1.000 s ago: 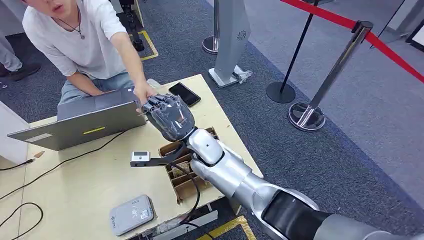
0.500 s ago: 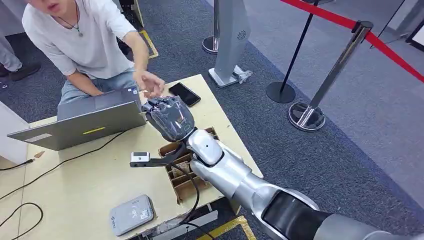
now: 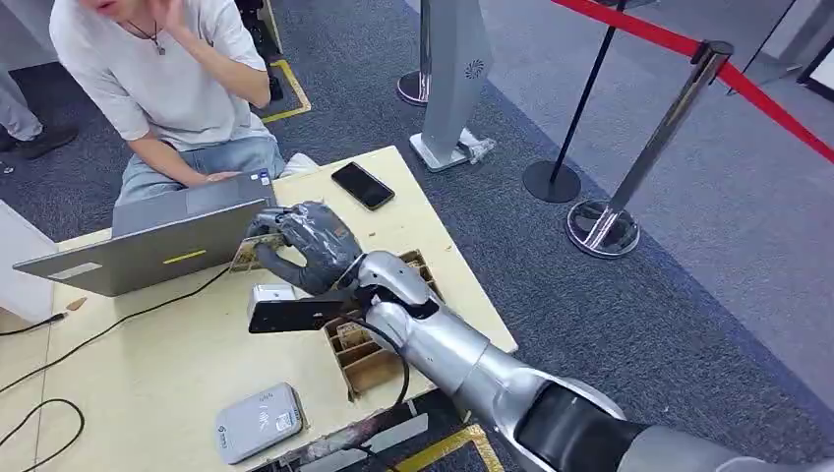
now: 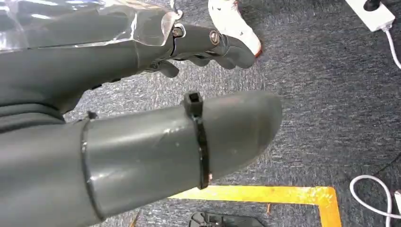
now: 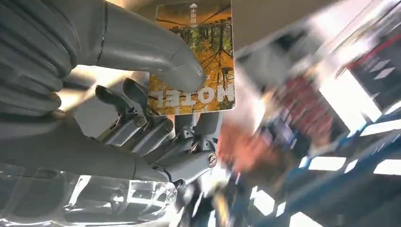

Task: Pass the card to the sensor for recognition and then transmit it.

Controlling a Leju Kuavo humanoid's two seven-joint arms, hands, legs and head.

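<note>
My right hand [image 3: 303, 246] reaches over the middle of the wooden table [image 3: 148, 364] and pinches a card [image 3: 246, 255] at its fingertips, just in front of the laptop. The right wrist view shows the card [image 5: 193, 56] close up: orange and yellow with a forest picture, pressed by the thumb [image 5: 151, 52] against the fingers behind it. The grey card sensor [image 3: 258, 423] lies flat near the table's front edge, well below the hand. My left hand [image 4: 198, 47] hangs over grey carpet, holding nothing, fingers apart from the thumb.
A person [image 3: 167, 88] sits behind the table at an open laptop [image 3: 148, 241]. A black phone [image 3: 362, 185] lies at the far corner. A cardboard divider box [image 3: 379, 349] sits under my forearm. Cables trail at the left edge; stanchions [image 3: 605, 221] with red belt stand right.
The person's hand, which was at my right hand's fingertips, has pulled back to their face. My right hand has turned partway and moved left, now with the card in it.
</note>
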